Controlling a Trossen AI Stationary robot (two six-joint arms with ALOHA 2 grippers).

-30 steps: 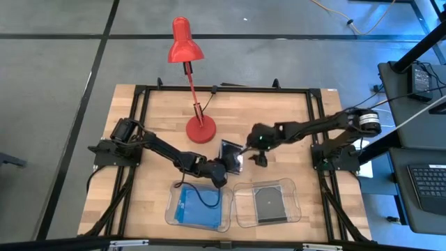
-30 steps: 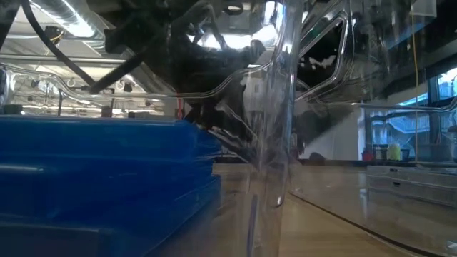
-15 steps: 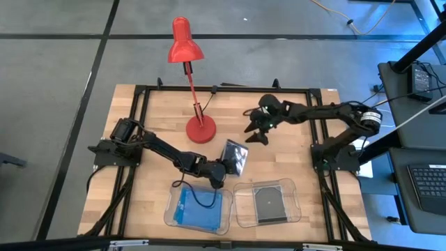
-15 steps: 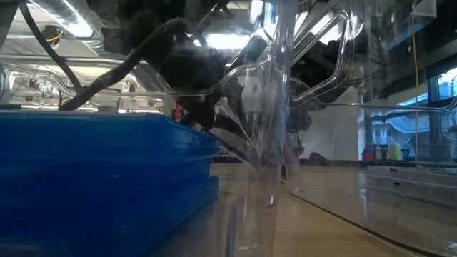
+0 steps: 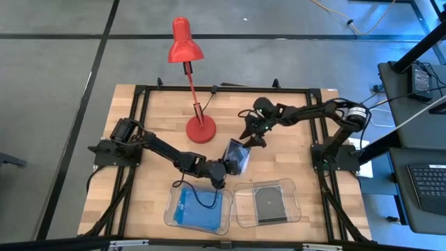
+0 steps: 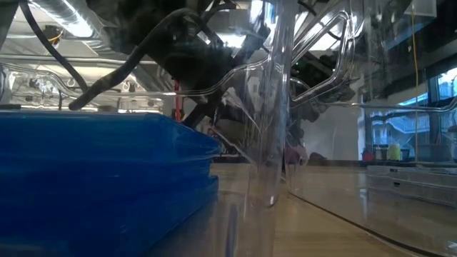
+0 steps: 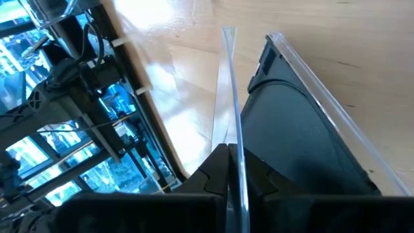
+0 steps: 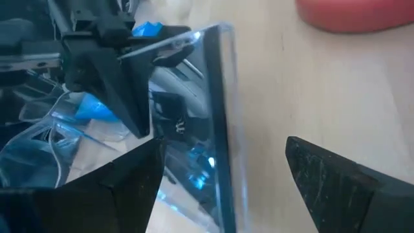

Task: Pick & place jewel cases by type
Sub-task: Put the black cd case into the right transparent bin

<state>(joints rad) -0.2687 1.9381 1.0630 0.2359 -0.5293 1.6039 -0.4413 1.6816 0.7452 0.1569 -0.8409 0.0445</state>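
Note:
A dark jewel case (image 5: 237,157) with a clear lid stands half open and tilted on edge above the table's middle, with my left gripper (image 5: 224,168) shut on it. My right gripper (image 5: 251,137) hangs open just beyond it, toward the far edge. In the right wrist view its two fingers stand apart on either side of the clear lid's edge (image 8: 220,110) without touching it. Blue jewel cases (image 5: 195,206) lie in the left clear tray (image 5: 171,217). A dark jewel case (image 5: 268,202) lies in the right clear tray (image 5: 293,209). My left gripper pinches the clear lid's edge (image 7: 228,139) between its two fingers, coming from the table's left and slanting down. The thin lid runs straight out from the fingers, and the dark half (image 7: 291,129) swings open beside it. The case stands tilted on edge, clear of the trays.
The red lamp's round base (image 5: 201,130) stands left of my right gripper, its arm reaching to the far edge. The two trays sit side by side at the near edge. In the low view the blue stack (image 6: 107,178) and a tray wall (image 6: 275,107) fill the foreground.
My right gripper has drawn back from the case toward the far edge, swung a little toward the lamp and turned its open fingers back at the case. My left gripper has stayed in place and rolled, tipping the held case more on edge.

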